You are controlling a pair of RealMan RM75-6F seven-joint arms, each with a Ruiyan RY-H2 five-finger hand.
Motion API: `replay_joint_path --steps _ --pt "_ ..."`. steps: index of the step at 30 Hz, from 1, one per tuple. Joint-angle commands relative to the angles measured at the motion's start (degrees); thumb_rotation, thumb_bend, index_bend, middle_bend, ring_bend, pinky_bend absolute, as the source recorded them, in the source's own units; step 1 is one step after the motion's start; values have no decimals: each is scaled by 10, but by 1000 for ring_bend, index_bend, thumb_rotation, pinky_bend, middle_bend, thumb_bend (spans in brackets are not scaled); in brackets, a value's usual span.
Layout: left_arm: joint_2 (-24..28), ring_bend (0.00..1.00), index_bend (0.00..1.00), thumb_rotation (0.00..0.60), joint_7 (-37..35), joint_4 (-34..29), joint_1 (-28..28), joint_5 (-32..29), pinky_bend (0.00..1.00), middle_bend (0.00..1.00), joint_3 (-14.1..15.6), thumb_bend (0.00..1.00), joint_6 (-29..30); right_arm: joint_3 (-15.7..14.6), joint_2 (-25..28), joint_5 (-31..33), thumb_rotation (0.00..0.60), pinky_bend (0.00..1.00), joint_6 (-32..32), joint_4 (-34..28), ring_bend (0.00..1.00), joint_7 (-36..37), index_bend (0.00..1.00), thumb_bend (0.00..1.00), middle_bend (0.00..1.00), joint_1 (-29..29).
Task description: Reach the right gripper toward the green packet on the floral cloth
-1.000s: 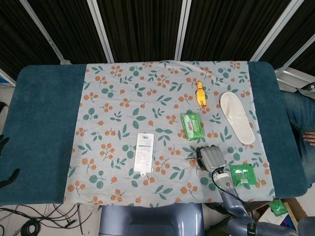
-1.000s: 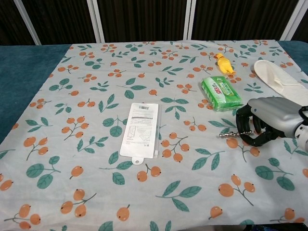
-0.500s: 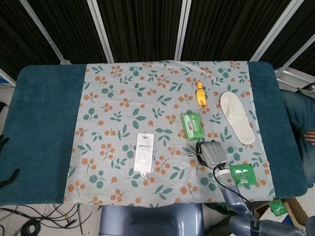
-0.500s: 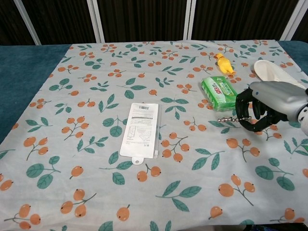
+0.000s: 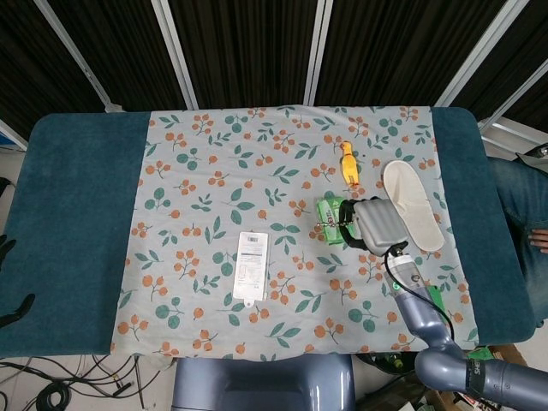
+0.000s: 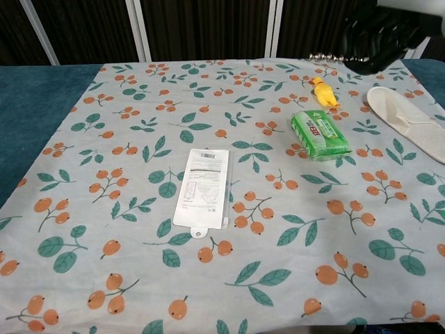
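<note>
Right hand (image 5: 373, 224): grey shell with dark curled fingers (image 6: 375, 36), raised well above the table, so that the chest view catches only its underside at the top edge. A thin metal corkscrew-like tool (image 5: 328, 224) projects from its fingers, so the hand appears to hold that and nothing else; how firmly cannot be told. Left hand: only its dark fingers visible, at the far left edge of the overhead view.

Risks, as judgement:
- From overhead the hand overlaps the target; the chest view shows it high above. A steep descent could press the packet flat or skid it across the cloth.
- The projecting metal tip could snag or puncture the wrapper, or drag the fabric into folds.
- With fingers already occupied, closing on the packet may be poor.

Items, near to far:
1. White flat rectangular card in a clear sleeve (image 6: 201, 186), near-centre of the cloth, well apart from the rest.
2. Floral cloth (image 6: 125, 209), pale grey with orange berries and green leaves, over a teal table (image 5: 77, 223).
3. Green rectangular plastic packet (image 6: 319, 133), lying flat on the cloth's right part, nearer than the duck. Long axis runs diagonally, far-left to near-right in the chest view; printed face upward.
4. White fabric slipper (image 6: 407, 122), right of the packet, apart from it.
5. Small yellow rubber duck-like toy (image 6: 322, 92), just beyond the packet.
</note>
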Motion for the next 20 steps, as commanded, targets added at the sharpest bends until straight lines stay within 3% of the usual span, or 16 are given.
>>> replay_joint_path --steps 1,8,20 --pt "0 0 59 600 1 0 0 0 0 34 0 274 -1 41 60 75 600 448 -10 -62 552 -14 620 396 522 31" --pt "0 0 59 600 1 0 0 0 0 34 0 274 -1 63 114 87 600 448 -2 -124 552 34 620 396 522 33" --pt "0 0 59 600 2 -1 0 -1 0 34 0 274 -1 46 150 68 600 448 14 -159 552 64 619 397 522 47"
